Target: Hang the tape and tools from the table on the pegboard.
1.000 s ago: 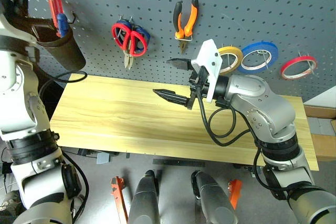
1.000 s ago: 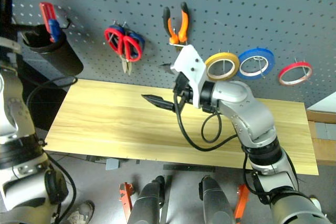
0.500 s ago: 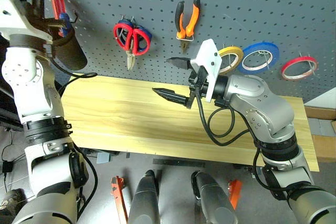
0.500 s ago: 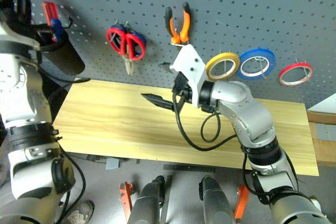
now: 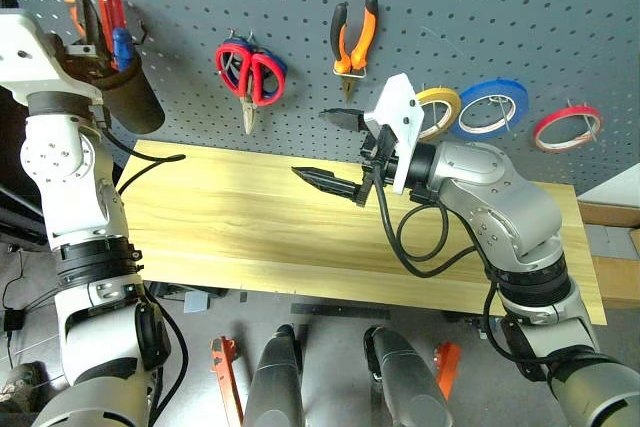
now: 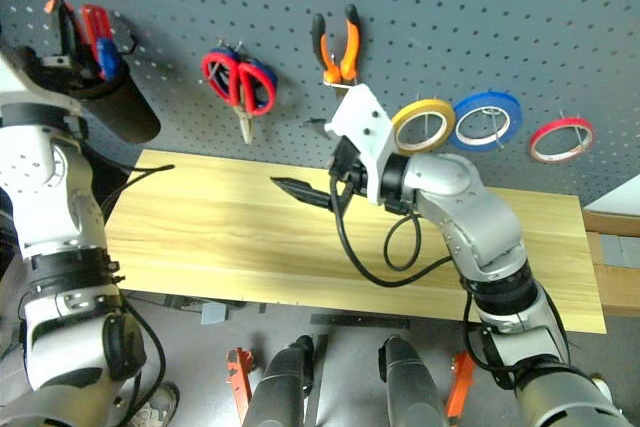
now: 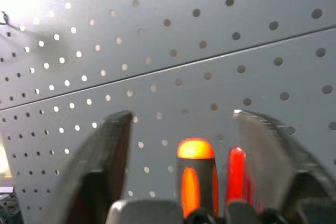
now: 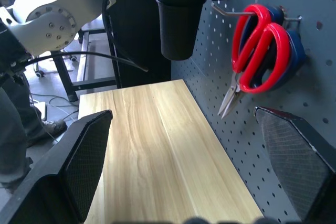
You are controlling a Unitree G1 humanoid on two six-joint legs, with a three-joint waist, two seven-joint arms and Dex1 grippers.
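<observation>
Item: left gripper [image 7: 181, 129]. Your fingers [image 7: 102, 166] stand wide apart, holding nothing; the orange-and-black screwdriver [image 7: 195, 174] sits between them without touching, its butt upright in the black cup [image 5: 125, 97] beside a red handle.

Item: right gripper [image 5: 335, 152]. Your fingers [image 8: 79, 161] are spread wide and empty, level above the table [image 5: 220, 217], just in front of the pegboard [image 5: 500, 17].

Item: pegboard stock, taken from the cup rightward.
- Red-handled scissors [image 5: 250, 72], hung on a hook over a blue-handled pair.
- Pliers [image 5: 352, 37], orange-and-black handles up.
- Yellow tape [image 5: 442, 107], on a hook behind your right wrist.
- Blue tape ring [image 5: 492, 107].
- Red tape ring [image 5: 568, 127].

Item: table. It stands below the pegboard.
</observation>
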